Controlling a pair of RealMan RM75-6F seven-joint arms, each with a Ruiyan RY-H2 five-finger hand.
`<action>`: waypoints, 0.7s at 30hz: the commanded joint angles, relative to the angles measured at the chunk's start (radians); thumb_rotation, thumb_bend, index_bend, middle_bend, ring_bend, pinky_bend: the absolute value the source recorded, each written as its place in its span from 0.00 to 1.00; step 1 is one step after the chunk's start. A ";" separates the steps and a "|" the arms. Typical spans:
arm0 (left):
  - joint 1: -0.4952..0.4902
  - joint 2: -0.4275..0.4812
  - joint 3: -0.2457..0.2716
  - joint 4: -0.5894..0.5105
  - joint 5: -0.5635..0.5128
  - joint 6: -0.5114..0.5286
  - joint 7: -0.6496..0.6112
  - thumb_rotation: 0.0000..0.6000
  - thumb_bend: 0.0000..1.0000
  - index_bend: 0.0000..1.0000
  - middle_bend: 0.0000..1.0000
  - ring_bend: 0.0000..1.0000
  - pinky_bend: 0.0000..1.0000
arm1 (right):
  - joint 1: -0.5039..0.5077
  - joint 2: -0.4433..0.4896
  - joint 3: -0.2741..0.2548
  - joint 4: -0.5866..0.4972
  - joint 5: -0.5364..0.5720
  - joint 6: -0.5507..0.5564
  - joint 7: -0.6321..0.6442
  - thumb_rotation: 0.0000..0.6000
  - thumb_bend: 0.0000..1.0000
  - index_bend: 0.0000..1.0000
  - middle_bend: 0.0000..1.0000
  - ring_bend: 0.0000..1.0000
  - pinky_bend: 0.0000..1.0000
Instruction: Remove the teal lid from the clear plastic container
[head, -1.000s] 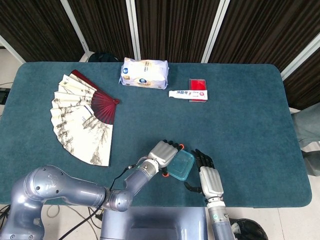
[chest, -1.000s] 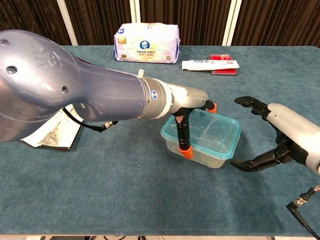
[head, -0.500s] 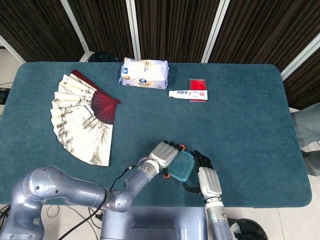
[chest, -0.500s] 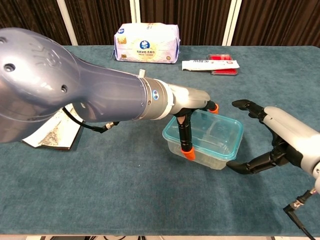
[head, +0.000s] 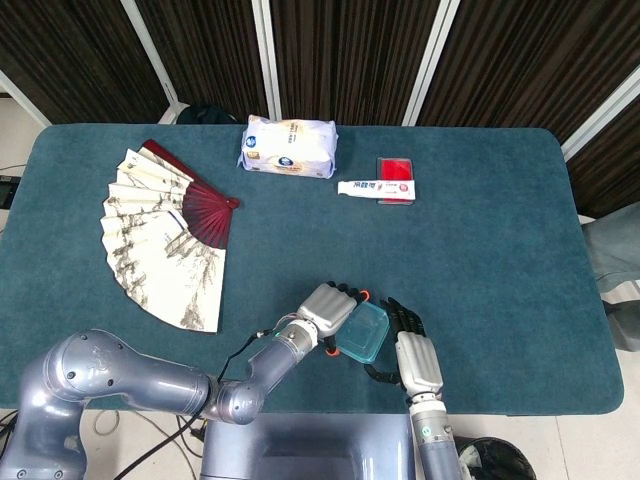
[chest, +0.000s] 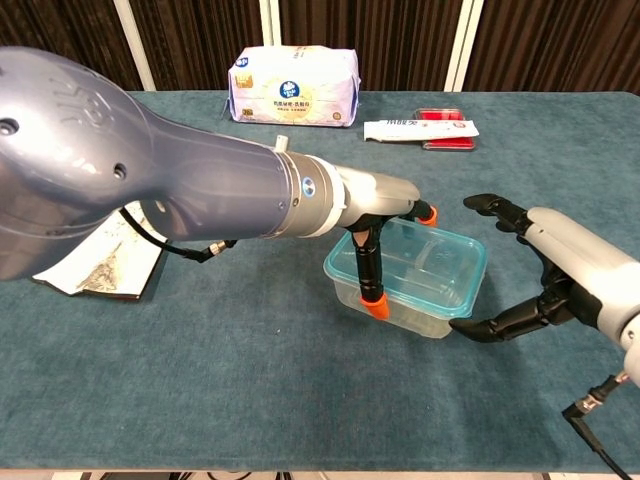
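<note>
- Change over the last sec: right hand (chest: 545, 275) crept in toward the clear plastic container (chest: 410, 280); its lower fingertip, which had sat apart from the box, now reached just beside the near-right corner. Upper fingers (chest: 490, 208) still hung off the far-right side, not touching.
- Container itself shifted slightly and looked a bit tilted under the left hand (chest: 385, 215).
- Left hand held the box from its left end: one orange-tipped finger (chest: 374, 300) ran down the near wall, another orange tip showed at the far rim. Fingers spread around it, so a steadying hold, not a tight one.
- Right hand was wide, holding nothing.
- Teal lid (chest: 440, 262) still seated on the rim, so removal not begun. Judgement: right hand was closing in to catch the lid edge while left braced.
- Where: container sat near the front edge of the table (head: 480, 250), about mid-width, between both hands; same in head view (head: 362, 331).
- Writing: wipes pack (chest: 293, 88) at the back edge had a blue round logo, text too small to read. Toothpaste box (chest: 420, 129) lay against a red case (chest: 441, 116), print unreadable.
- Folding fan (head: 165, 235) lay open toward the left edge.
</note>
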 joint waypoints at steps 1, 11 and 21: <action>0.000 0.000 0.001 0.001 0.000 0.001 0.001 1.00 0.08 0.14 0.30 0.29 0.48 | 0.001 0.001 0.000 -0.001 0.001 0.001 -0.001 1.00 0.29 0.00 0.00 0.00 0.00; -0.001 -0.003 0.006 0.000 0.000 0.001 0.006 1.00 0.08 0.15 0.30 0.30 0.48 | 0.002 0.001 -0.003 -0.008 0.008 0.004 -0.002 1.00 0.29 0.00 0.00 0.00 0.00; -0.011 0.010 0.008 -0.010 -0.013 -0.036 0.010 1.00 0.08 0.15 0.30 0.30 0.47 | 0.000 -0.018 0.006 0.021 -0.027 0.020 0.060 1.00 0.29 0.00 0.00 0.00 0.00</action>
